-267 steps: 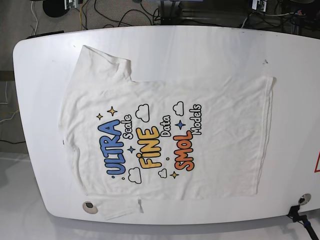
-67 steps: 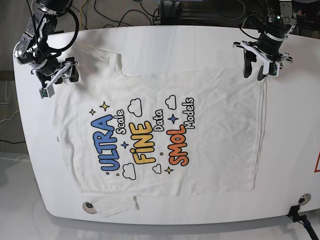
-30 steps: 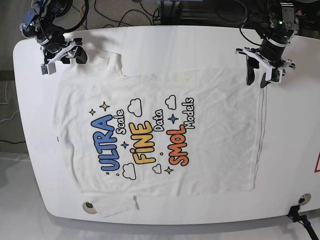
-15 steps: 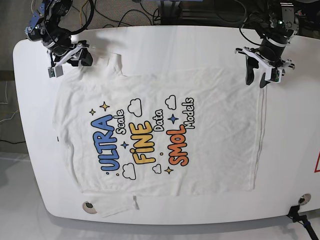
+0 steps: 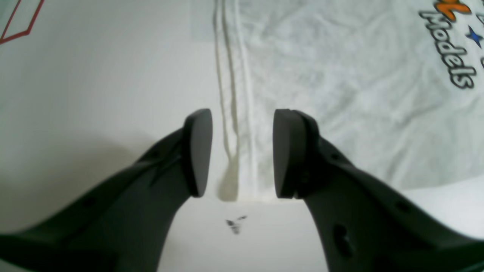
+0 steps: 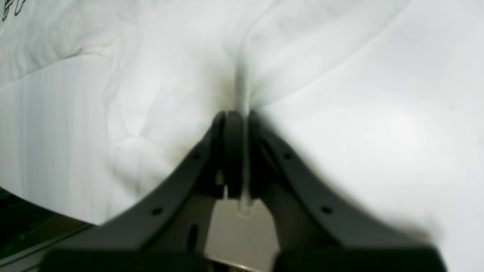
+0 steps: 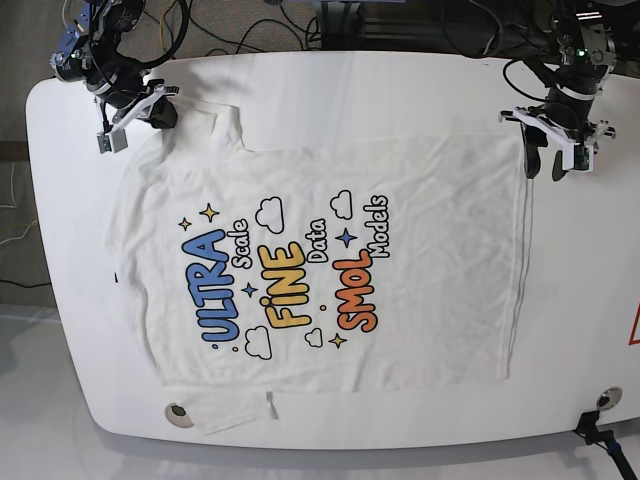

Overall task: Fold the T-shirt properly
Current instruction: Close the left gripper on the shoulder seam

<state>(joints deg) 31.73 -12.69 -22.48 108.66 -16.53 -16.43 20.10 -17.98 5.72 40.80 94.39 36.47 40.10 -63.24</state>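
The white T-shirt lies flat on the white table, print side up, with "ULTRA", "FINE" and "SMOL" showing. My right gripper is at the far left and is shut on the sleeve edge. The right wrist view shows the cloth pinched between its shut fingers. My left gripper is open at the far right. In the left wrist view the gripper straddles the hem corner well above the table, with the shirt body to its right.
A small dark mark is on the table beside the hem corner. A red marking sits at the table's right edge. A round disc and a black clamp are at the near edge. Cables lie behind the table.
My left gripper has moved right along the far edge to the hem corner. My right gripper has moved right onto the sleeve and closed on it, shifting the sleeve a little.
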